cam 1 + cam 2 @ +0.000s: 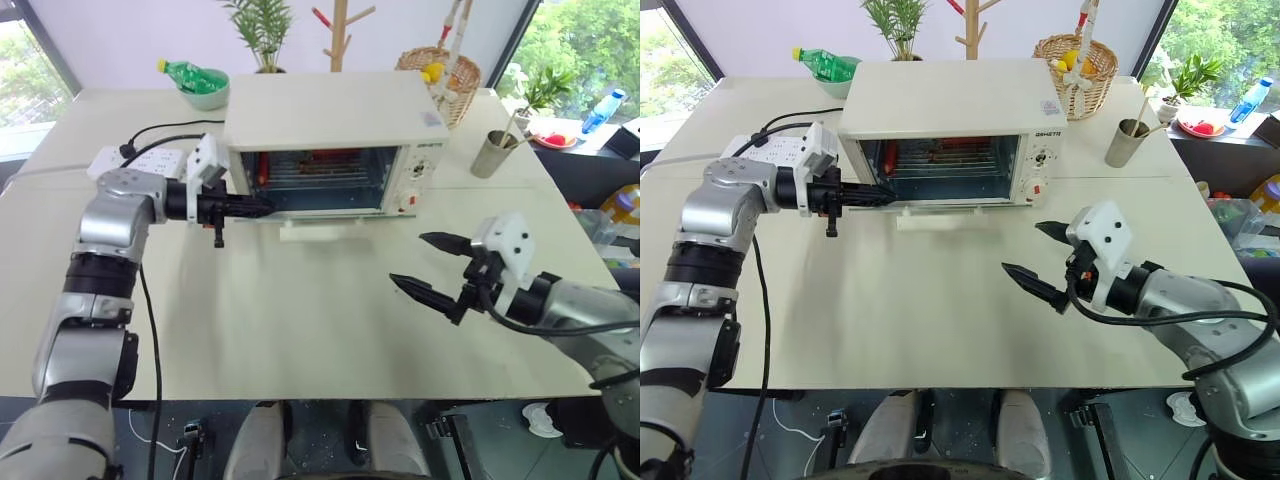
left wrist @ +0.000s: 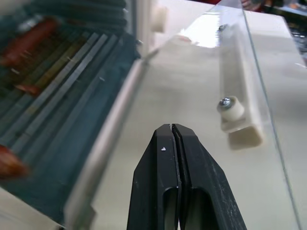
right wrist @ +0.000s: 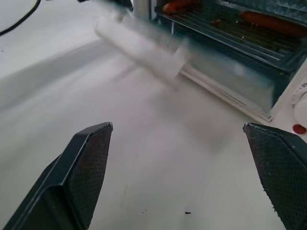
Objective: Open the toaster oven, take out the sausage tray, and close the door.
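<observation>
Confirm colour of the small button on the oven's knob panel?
Red button, clearest in the right eye view.

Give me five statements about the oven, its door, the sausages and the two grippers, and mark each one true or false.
1. The door of the toaster oven is folded down open. True.
2. The left gripper is shut, its fingers pressed together at the oven's left front corner. True.
3. The right gripper is clamped on the sausage tray. False: its fingers stand wide apart over bare table, holding nothing.
4. The sausage tray lies out on the table. False: it is inside the oven, with red sausages on it.
5. A woven basket stands behind the oven at its right. True.
</observation>
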